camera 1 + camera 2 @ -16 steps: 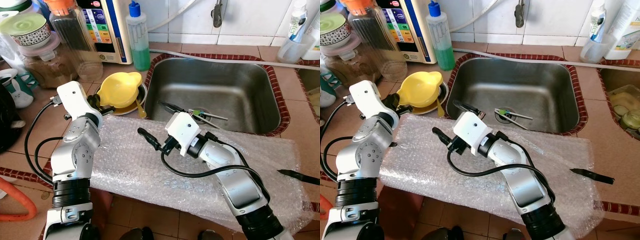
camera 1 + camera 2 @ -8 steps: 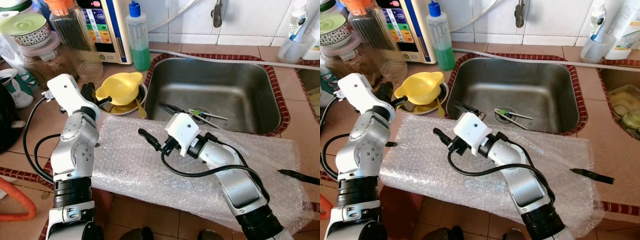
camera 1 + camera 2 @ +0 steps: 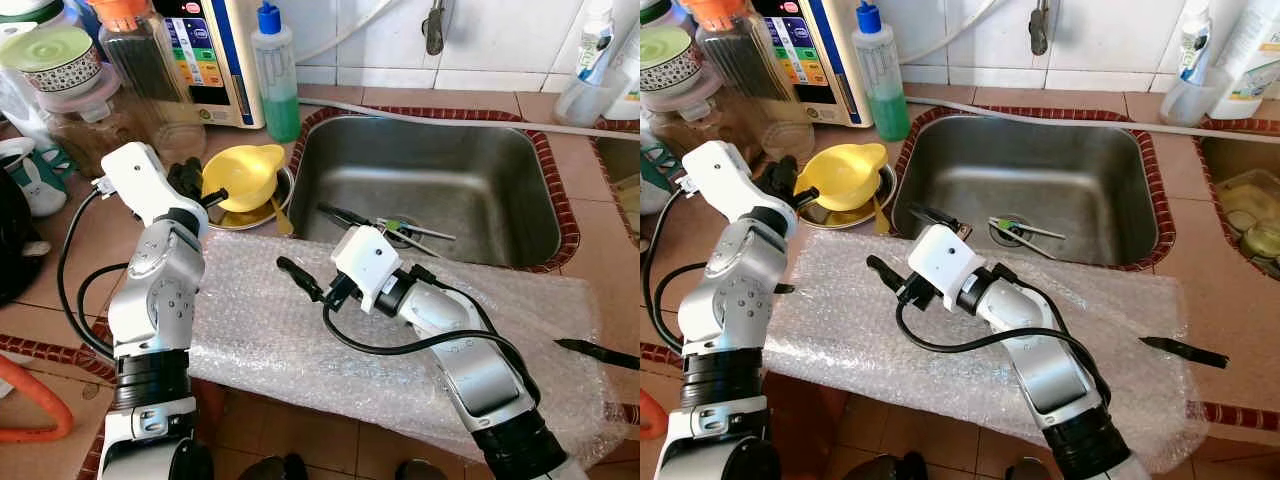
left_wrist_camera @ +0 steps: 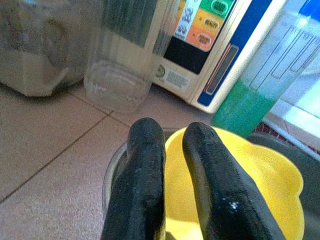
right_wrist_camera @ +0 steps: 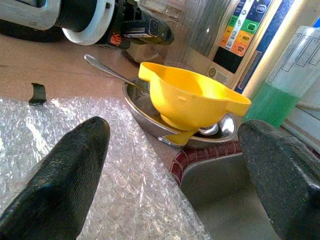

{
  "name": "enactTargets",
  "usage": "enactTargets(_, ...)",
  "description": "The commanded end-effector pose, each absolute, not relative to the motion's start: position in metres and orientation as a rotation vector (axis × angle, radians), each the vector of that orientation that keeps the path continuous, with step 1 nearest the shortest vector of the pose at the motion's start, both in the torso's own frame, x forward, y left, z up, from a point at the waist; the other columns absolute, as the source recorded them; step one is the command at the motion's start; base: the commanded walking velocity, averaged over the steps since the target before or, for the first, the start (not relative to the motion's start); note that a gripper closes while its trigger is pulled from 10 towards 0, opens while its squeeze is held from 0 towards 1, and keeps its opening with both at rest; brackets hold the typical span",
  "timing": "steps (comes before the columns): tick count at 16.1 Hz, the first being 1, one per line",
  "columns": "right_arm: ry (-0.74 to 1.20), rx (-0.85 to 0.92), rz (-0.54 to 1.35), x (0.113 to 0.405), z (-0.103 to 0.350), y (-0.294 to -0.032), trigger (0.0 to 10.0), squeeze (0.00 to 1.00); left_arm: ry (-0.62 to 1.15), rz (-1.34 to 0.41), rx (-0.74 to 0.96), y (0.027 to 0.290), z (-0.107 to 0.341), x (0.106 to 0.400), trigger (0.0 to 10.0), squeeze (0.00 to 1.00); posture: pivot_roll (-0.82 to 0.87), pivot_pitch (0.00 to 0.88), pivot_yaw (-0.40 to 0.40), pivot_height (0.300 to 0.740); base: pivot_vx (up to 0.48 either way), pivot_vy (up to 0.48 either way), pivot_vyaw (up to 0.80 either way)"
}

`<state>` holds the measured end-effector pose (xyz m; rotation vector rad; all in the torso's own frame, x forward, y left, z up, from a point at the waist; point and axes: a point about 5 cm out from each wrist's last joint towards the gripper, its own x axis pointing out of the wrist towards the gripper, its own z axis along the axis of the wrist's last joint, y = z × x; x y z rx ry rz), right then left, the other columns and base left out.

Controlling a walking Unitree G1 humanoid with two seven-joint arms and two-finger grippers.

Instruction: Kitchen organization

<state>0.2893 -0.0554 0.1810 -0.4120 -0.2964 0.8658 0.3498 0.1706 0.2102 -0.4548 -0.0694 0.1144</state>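
Near the yellow funnel's (image 3: 240, 176) rim, the left tool (image 4: 172, 165) rises.

2 silver arms with white wrist housings, looping black cables, black collars; each gripper has 2 long black fingers (image 4: 145, 175).

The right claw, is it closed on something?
No, the right claw is open above the bubble wrap, with nothing between its fingers.

A home kitchen: a stainless steel sink (image 3: 440, 190) set into a terracotta-tiled counter (image 3: 590, 240) beneath white wall tiles (image 3: 500, 40) (a tap hangs above), with a green dish-soap bottle (image 3: 278, 75) and clear food jars (image 3: 145, 70) alongside.
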Motion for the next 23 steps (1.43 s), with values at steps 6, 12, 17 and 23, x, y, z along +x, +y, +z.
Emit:
enactTargets(6, -0.32, -0.417, 0.87, 0.288, 0.184, -0.053, 10.0, 0.0, -0.028, 0.146, -0.448, 0.177, 0.204, 0.351, 10.0, 1.0, -0.18, 0.153, 0.117, 0.74, 0.0, 0.0, 0.0)
enactTargets(12, -0.321, -0.424, 0.875, 0.288, 0.185, -0.053, 10.0, 0.0, 0.043, 0.222, -0.47, 0.187, 0.19, 0.351, 10.0, 1.0, -0.19, 0.158, 0.112, 0.74, 0.0, 0.0, 0.0)
enactTargets(17, -0.318, -0.428, 0.888, 0.286, 0.183, -0.053, 10.0, 0.0, 0.067, 0.222, -0.556, 0.184, 0.187, 0.352, 10.0, 1.0, -0.19, 0.155, 0.11, 0.74, 0.0, 0.0, 0.0)
enactTargets(23, -0.317, -0.434, 0.893, 0.284, 0.181, -0.051, 10.0, 0.0, 0.091, 0.185, -0.569, 0.174, 0.19, 0.356, 10.0, 1.0, -0.19, 0.156, 0.117, 0.74, 0.0, 0.0, 0.0)
